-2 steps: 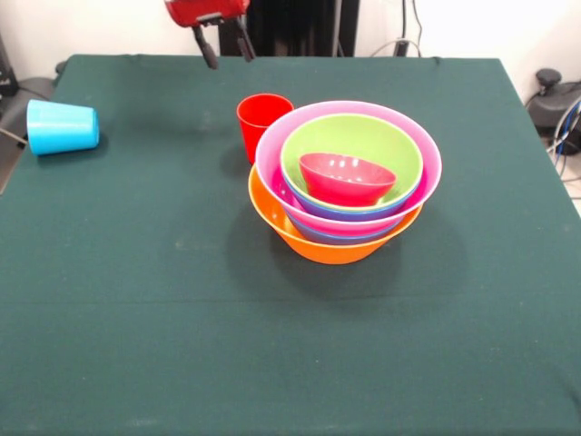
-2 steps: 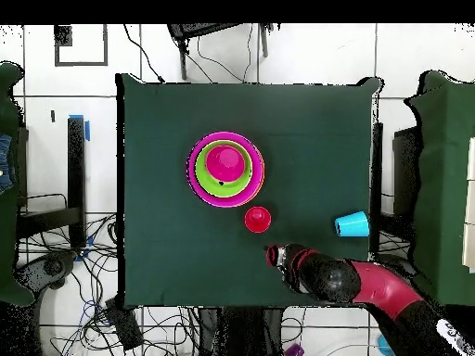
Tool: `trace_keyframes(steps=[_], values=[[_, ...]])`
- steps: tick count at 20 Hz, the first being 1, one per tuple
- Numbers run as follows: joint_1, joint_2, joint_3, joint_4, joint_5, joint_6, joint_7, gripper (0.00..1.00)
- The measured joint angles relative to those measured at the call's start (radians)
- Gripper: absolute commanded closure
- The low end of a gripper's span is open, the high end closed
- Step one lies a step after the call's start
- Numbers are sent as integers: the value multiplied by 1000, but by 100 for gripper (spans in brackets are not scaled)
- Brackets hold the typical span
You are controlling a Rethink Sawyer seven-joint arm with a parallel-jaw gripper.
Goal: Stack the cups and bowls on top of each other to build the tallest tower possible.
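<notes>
We see the tower (image 1: 345,186) near the middle of the green table (image 1: 136,318): the orange bowl (image 1: 318,243) at the base, then a blue rim, the pink bowl (image 1: 272,150), a purple rim, the lime green bowl (image 1: 390,145) and the small red bowl (image 1: 347,177) on top, slightly tilted. The red cup (image 1: 259,123) stands upright just behind the stack — touching or nearly so (we cannot tell which). The light blue cup (image 1: 62,126) lies on its side near the table's edge. The gripper (image 1: 224,44) hangs above the far side, its two fingers spread apart, holding nothing.
</notes>
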Motion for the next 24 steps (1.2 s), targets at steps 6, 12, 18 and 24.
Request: trace_keyframes(steps=[6,12,18,24], values=[[0,19,7,-14,0,0,0,0],[6,60,11,-51,0,0,0,0],[36,87,11,-99,0,0,0,0],[65,103,11,-147,0,18,0,0]])
